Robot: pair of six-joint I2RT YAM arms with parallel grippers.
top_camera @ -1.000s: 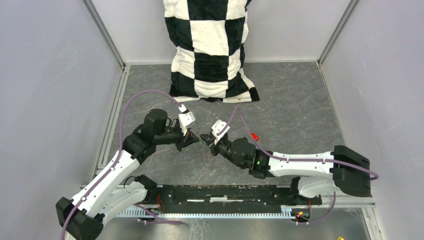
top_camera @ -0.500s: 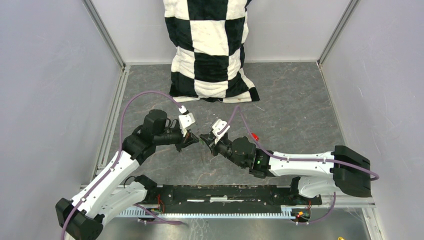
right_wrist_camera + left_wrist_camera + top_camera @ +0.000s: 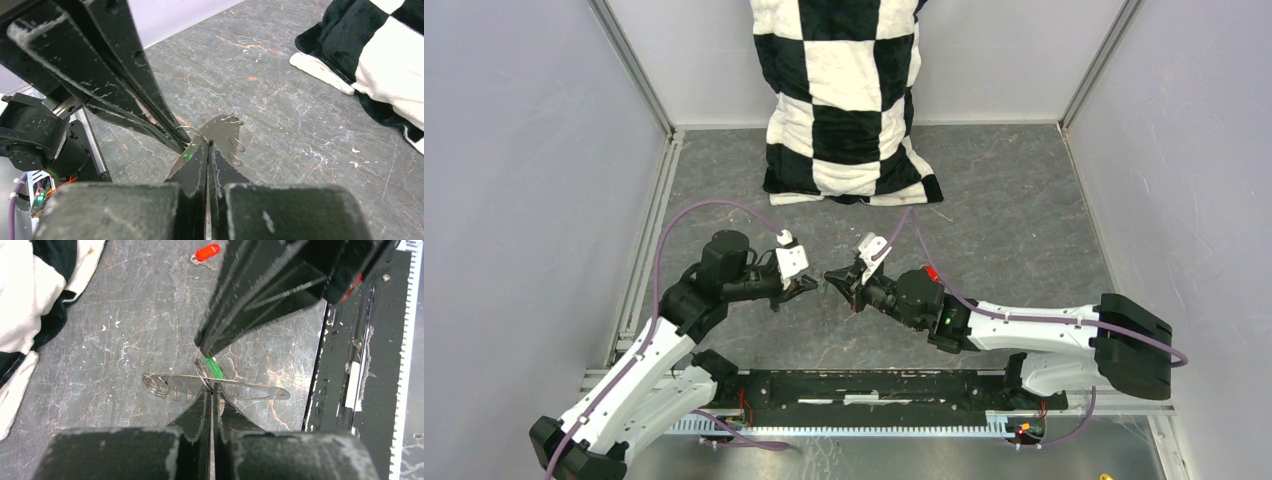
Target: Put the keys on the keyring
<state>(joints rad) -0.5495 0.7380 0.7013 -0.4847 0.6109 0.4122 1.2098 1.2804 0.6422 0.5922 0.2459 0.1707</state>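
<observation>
Clearly the green key (image 3: 215, 368) is the one being threaded. The left gripper (image 3: 210, 392) pinches the keyring (image 3: 250, 388) by its wire, and the right gripper (image 3: 204, 347), clamped on the same wire, meets it tip to tip. I cannot tell whether that key is on the wire. The red key (image 3: 206, 251) lies well apart on the table (image 3: 125, 330). Next, I'd judge, the key's small loop needs easing along the wire without either pinch slipping.
</observation>
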